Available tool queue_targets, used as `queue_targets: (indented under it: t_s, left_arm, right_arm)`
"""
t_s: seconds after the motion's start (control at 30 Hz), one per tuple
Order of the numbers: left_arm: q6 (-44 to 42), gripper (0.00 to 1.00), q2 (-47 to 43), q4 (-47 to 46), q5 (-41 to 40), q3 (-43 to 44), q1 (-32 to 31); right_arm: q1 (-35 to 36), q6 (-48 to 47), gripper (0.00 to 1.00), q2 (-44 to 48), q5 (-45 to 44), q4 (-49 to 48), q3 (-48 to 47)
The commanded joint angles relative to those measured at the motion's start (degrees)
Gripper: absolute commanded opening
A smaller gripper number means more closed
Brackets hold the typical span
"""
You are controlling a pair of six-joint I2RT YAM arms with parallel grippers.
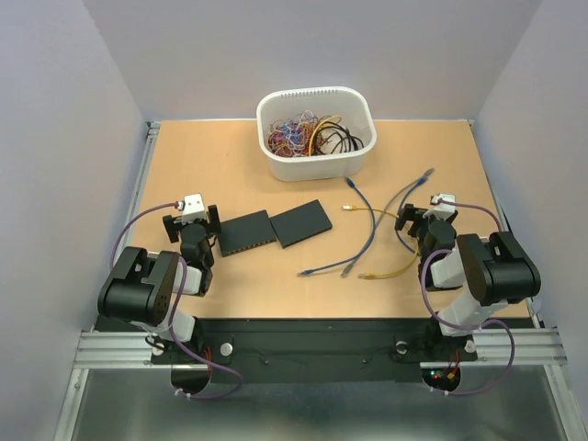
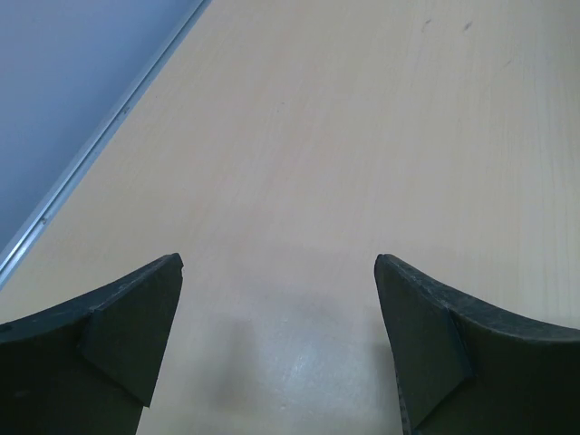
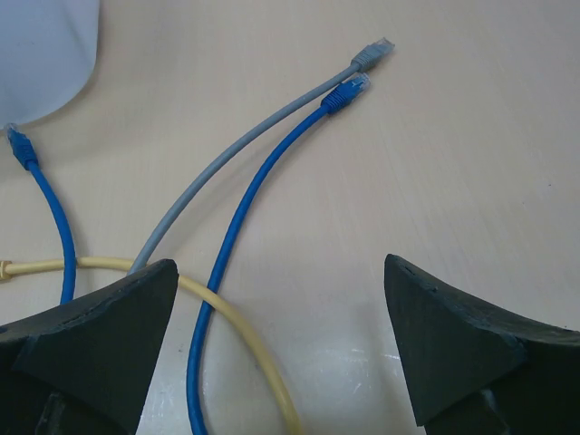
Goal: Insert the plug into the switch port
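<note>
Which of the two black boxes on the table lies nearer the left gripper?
The left black box, with a yellowish strip along its near edge, beside the left gripper; the right black box sits farther away.

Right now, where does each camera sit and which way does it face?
Top external: above and behind the bases, looking down on table, switches, bin; left arm and right arm show.
Left wrist: on the left arm, facing bare table; open left end effector shows.
Right wrist: on the right arm, facing cables; open right end effector shows.
Shared: top and right wrist show those cables.
</note>
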State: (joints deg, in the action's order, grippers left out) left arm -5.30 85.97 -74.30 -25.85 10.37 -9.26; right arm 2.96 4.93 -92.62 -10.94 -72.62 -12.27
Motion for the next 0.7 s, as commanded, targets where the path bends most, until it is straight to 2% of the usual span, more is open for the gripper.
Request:
queue_targets:
  t_s: [0.0, 0.33, 0.37, 0.4, 0.47, 0.5, 0.57, 0.67]
  left_arm:
    - [0.03, 0.99, -1.34, -20.71, -0.61, 1.23, 0.12]
    - [0.03, 0.99, -1.42, -20.71, -0.61, 1.23, 0.11]
    - [0.03, 0.99, -1.42, -20.71, -0.61, 1.23, 0.12]
    - [0.11, 0.99, -1.42, -20.71, -0.61, 1.23, 0.12]
    - [0.03, 0.99, -1.42, -20.71, -0.61, 1.23, 0.12]
    - [0.03, 0.99, -1.42, -20.79, -0.61, 1.23, 0.12]
    - [0.11, 0.99, -1.34, -20.71, -0.61, 1.32, 0.12]
    - [0.03, 0.99, -1.42, -20.79, -0.61, 1.23, 0.12]
  right_arm:
    - [-0.32, 0.08, 1.00, 0.51, -0.14, -3.76, -0.56]
    - [-0.24, -0.18, 1.00, 0.95, -0.83, -3.76, -0.82]
    - [-0.15, -0.01, 1.00, 3.56, -2.14, -1.58, -1.61]
    - [0.02, -0.09, 1.00, 5.67, -2.50, 7.40, -3.44]
    - [0.20, 0.16, 1.00, 12.68, -1.46, 18.25, -7.74]
    - [0.20, 1.47, 1.00, 14.90, -0.84, 27.53, -13.07]
    - [0.11, 4.37, 1.00, 18.25, 2.31, 34.10, -17.41]
    - [0.12, 14.20, 1.00, 22.21, 10.57, 37.28, -20.51]
